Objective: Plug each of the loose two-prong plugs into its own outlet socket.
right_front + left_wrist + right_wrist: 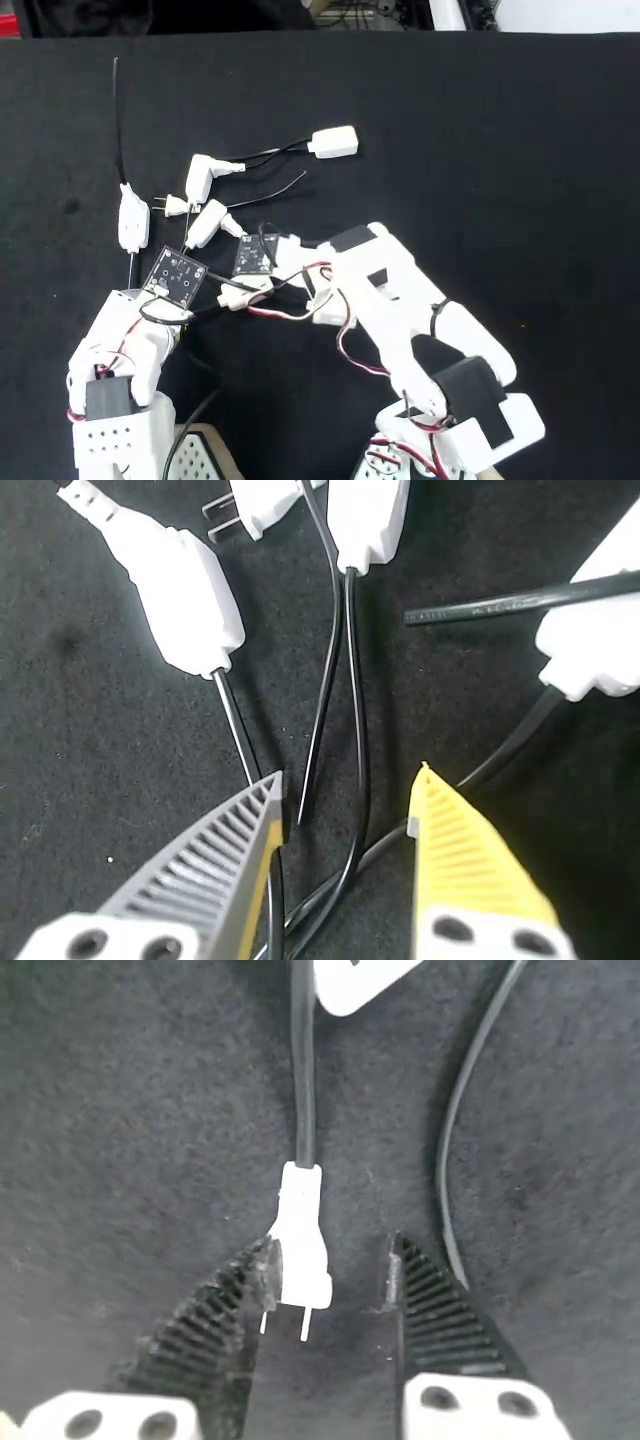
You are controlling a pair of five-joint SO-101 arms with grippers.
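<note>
Now, plug [300, 1250] btwn parted jaws of right gripper [331, 1246], against one finger.

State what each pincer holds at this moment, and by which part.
Nothing is held. The right pincer stands open around a small white two-prong plug, unclamped; the left pincer is open over black cables.

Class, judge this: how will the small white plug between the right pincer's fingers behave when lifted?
The plug looks small and rigid, so probably light and firm to grip. Its black cord trails away and would likely drag or twist it. Its smooth tapered body may slip.
</note>
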